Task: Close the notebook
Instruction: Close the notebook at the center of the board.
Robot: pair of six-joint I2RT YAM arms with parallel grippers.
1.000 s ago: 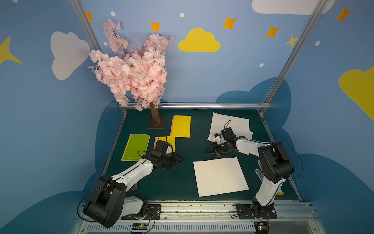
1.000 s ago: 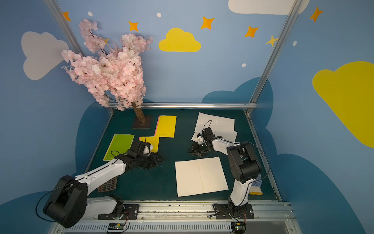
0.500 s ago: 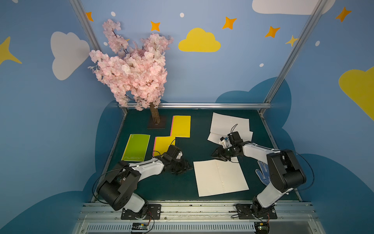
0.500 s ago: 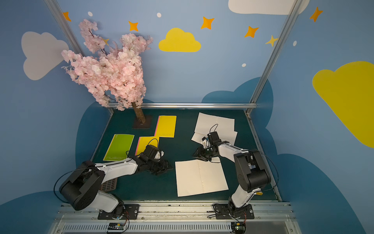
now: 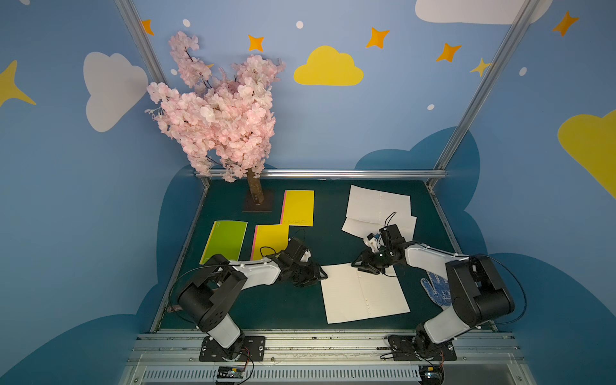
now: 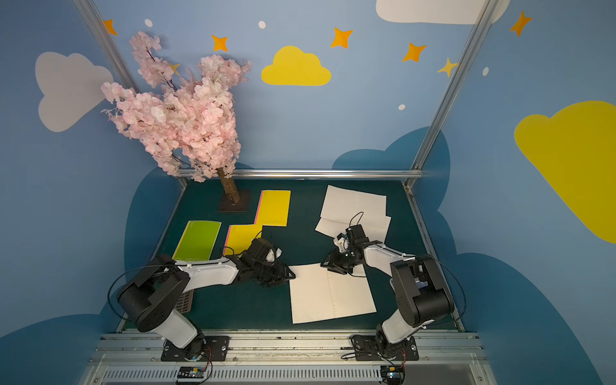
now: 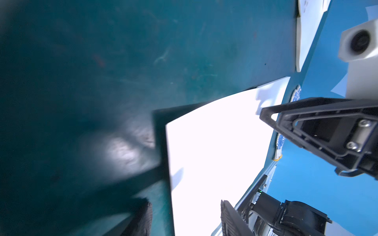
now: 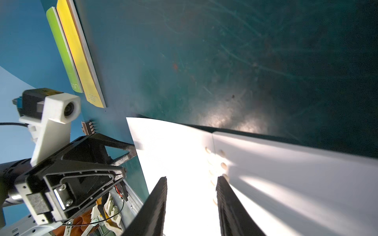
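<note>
A: Which one are they working on?

B: The open white notebook (image 5: 365, 293) (image 6: 331, 293). In both top views it lies flat, pages up, on the dark green table mat (image 5: 266, 306), toward the front and right of the middle.

A: And the arms?

B: The left gripper (image 5: 321, 275) sits low at the notebook's far left corner. In its wrist view the jaws are spread, and the page's left edge runs between the two ribbed fingers (image 7: 229, 218). I can't tell whether either touches paper.

A: The other?

B: The right gripper (image 5: 357, 264) hangs over the far edge, by the spine's row of punched holes (image 8: 223, 165). Its black fingers (image 8: 157, 204) are parted with white page showing in the gap, and nothing is pinched.

A: Anything else around?

B: A closed lime-green notebook (image 5: 225, 240) lies just beside a closed yellow notebook (image 5: 270, 238), behind the left arm. A second yellow notebook (image 5: 298, 208) lies farther back, near the pink artificial blossom tree (image 5: 223, 113). Two more open white notebooks (image 5: 378, 206) overlap at the far right. A white glove with blue dots (image 5: 436, 290) lies right of the open notebook, partly behind the right arm.
</note>
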